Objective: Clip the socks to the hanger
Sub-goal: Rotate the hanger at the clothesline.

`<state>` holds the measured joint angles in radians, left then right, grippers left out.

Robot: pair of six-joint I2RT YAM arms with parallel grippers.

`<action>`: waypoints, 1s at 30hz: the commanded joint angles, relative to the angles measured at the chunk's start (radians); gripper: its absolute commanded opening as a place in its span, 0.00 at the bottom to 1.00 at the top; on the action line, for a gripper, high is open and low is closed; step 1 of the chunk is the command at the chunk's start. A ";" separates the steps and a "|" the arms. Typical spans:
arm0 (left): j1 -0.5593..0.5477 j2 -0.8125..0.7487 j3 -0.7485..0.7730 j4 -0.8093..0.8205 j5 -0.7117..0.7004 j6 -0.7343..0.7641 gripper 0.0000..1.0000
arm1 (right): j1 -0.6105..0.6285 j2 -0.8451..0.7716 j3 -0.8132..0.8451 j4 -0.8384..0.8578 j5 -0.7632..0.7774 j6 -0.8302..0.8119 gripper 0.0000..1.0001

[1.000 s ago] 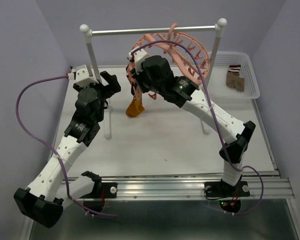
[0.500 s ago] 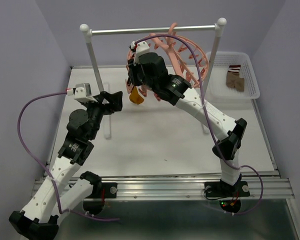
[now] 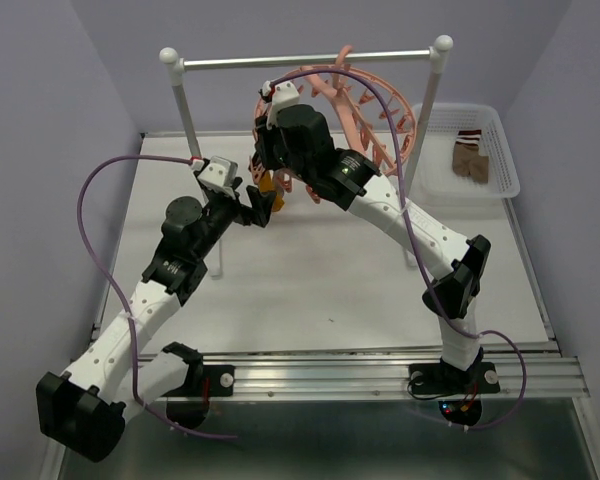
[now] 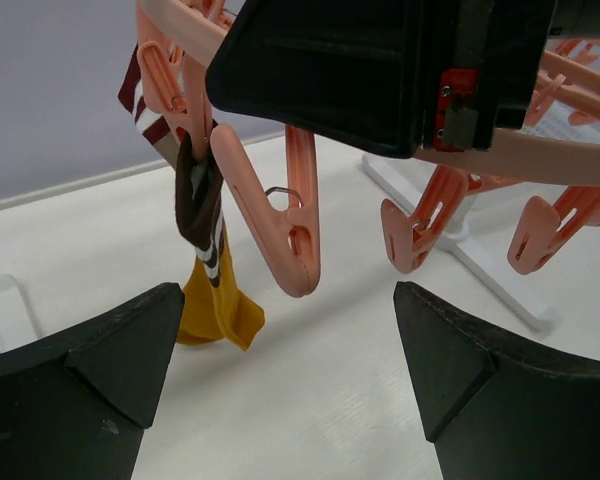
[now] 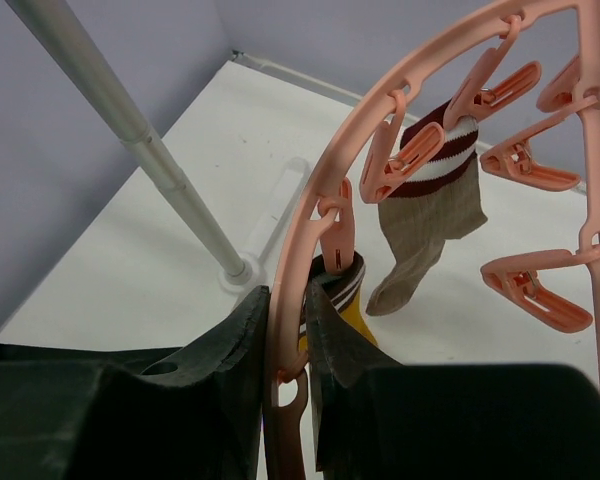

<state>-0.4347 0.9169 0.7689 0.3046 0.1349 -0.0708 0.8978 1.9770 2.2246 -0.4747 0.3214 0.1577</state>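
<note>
The right end effector [image 5: 285, 300] is closed on the hanger [image 5: 292, 262], its rim pinched between the two fingers. Both wrist views show this grip; from above, the arm hides it. Just past the fingers a mustard sock [image 5: 348, 300] hangs from a clip, and a brown sock [image 5: 430, 215] hangs from the next clip along.

The left end effector [image 4: 288, 300] is wide open and holds nothing. Its wrist view alone shows an empty clip [image 4: 280, 220] dangling ahead, beside the mustard sock.

The top view shows the hanger hooked on a rail [image 3: 310, 60] at the counter's [image 3: 330, 280] far edge. More socks [image 3: 470, 160] lie in a basket [image 3: 505, 160] at the far right corner.
</note>
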 commanded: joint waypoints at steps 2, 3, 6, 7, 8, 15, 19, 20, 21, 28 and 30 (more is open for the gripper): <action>0.007 0.062 0.095 0.068 0.006 0.051 0.99 | 0.000 -0.038 0.010 0.071 -0.002 0.019 0.01; 0.008 0.079 0.115 0.071 0.005 0.048 0.99 | 0.000 -0.038 0.006 0.073 -0.005 0.016 0.01; 0.007 0.099 0.138 0.079 -0.009 0.048 0.95 | 0.000 -0.037 0.003 0.071 -0.016 0.013 0.01; 0.007 0.112 0.153 0.076 -0.015 0.048 0.84 | 0.000 -0.040 0.000 0.073 -0.019 0.013 0.01; 0.007 0.118 0.159 0.071 -0.024 0.051 0.79 | 0.000 -0.041 -0.003 0.071 -0.022 0.014 0.01; 0.007 0.151 0.176 0.059 -0.050 0.051 0.11 | 0.000 -0.056 -0.013 0.073 -0.019 0.006 0.37; 0.007 0.151 0.173 0.071 -0.122 0.036 0.08 | 0.000 -0.087 -0.032 0.070 -0.094 -0.038 0.63; 0.007 0.155 0.178 0.070 -0.158 0.025 0.08 | 0.000 -0.121 -0.042 0.070 -0.125 -0.055 0.71; 0.010 0.166 0.187 0.067 -0.184 0.016 0.06 | 0.000 -0.139 -0.063 0.068 -0.148 -0.066 0.87; 0.065 0.256 0.265 0.038 -0.268 -0.110 0.05 | 0.000 -0.355 -0.213 0.065 -0.321 -0.150 1.00; 0.070 0.289 0.292 0.041 -0.256 -0.116 0.06 | 0.000 -0.432 -0.264 0.065 -0.370 -0.191 1.00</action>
<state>-0.3897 1.1717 0.9775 0.3069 -0.0669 -0.1326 0.8894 1.6958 2.0148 -0.4568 0.0738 0.0410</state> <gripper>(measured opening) 0.379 0.995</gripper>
